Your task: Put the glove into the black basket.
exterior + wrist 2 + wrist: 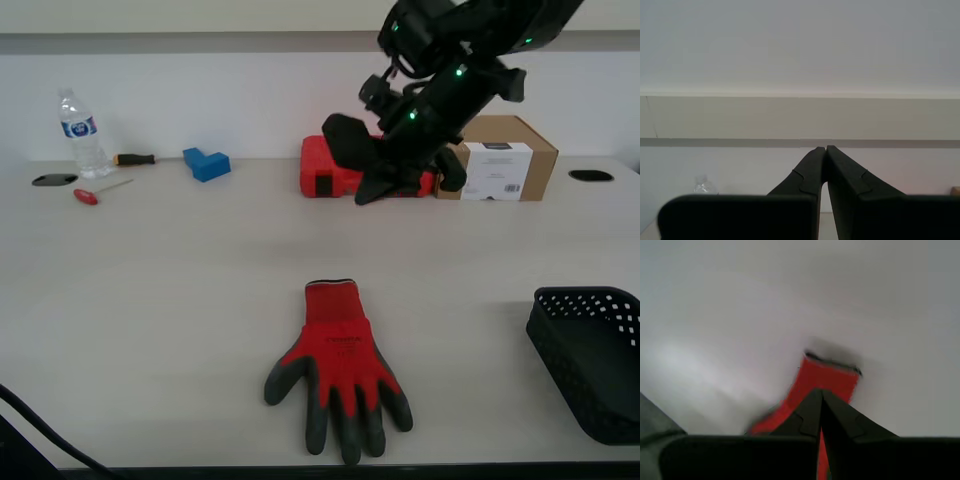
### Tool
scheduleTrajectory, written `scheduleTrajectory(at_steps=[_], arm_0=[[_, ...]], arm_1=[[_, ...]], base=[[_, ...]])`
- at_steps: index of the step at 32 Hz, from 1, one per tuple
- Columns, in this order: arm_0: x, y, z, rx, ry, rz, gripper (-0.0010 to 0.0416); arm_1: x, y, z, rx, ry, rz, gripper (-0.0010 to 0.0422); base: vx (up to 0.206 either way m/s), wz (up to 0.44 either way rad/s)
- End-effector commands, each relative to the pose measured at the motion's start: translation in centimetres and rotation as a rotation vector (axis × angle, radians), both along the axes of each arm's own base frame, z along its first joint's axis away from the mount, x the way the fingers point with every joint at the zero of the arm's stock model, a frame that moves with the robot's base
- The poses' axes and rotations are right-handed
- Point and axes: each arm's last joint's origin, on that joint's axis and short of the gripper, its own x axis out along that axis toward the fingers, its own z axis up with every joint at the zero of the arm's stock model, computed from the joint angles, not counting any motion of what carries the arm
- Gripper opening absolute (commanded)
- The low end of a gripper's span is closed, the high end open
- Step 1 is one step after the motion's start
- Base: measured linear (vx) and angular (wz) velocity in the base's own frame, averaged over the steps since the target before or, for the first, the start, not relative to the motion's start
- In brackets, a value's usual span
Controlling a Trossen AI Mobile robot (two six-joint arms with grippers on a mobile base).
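We are at the approach step, with nothing yet grasped; the red knit work glove with dark grey rubber-coated fingers and a black-edged cuff (342,370) lies flat on the pale wooden tabletop (150,300), cuff pointing away from the robot and fingers toward the near edge, untouched by anything; the black perforated plastic basket (590,345) stands well apart from it at the exterior view's right, partly cut off by the frame, and no contents show in it; my first gripper (820,392) hangs above the table with its jaws together, tips touching and nothing between them, and its wrist view looks down on the glove's red cuff, though that picture is blurred; in the exterior view the black arm with green lights (440,90) that we take for the first arm hovers high over the far side of the table, in front of the red plastic tool case (335,168) and the brown cardboard box (505,155); my second gripper (825,149) also has its jaws closed on nothing and faces only the wall; in our judgement the next move calls for the first jaws to part, then for a descent toward the glove and a pinch on enough fabric to lift it, since it lies flat, before any carry toward the basket.
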Motion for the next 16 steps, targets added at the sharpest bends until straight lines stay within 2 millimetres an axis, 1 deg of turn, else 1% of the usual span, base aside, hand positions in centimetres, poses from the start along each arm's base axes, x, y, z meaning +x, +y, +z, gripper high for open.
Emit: scheduleTrajectory(at_steps=[1, 4, 6, 11, 12, 16], arm_0=[[0.8, 2.4, -2.2, -0.042, 0.125, 0.08, 0.0001], [1.2, 3.7, -3.4, -0.067, 0.142, 0.104, 0.0001], [1.4, 4.8, -4.6, -0.103, 0.178, 0.137, 0.0001], [1.4, 6.0, -6.8, -0.171, 0.274, 0.17, 0.0001], [1.3, 6.4, -7.5, -0.194, 0.3, 0.187, 0.0001], [1.0, 6.7, -9.2, -0.228, 0.344, 0.198, 0.0001]], arm_1=[[0.0, 0.0, 0.0, 0.0, -0.004, 0.0, 0.0], [0.0, 0.0, 0.0, 0.0, 0.0, 0.0, 0.0], [0.0, 0.0, 0.0, 0.0, 0.001, 0.003, 0.0], [0.0, 0.0, 0.0, 0.0, 0.0, 0.003, 0.0], [0.0, 0.0, 0.0, 0.0, 0.0, 0.003, 0.0], [0.0, 0.0, 0.0, 0.0, 0.002, 0.003, 0.0]], base=[[0.0, 0.0], [0.0, 0.0], [0.0, 0.0], [0.0, 0.0], [0.0, 0.0], [0.0, 0.0]])
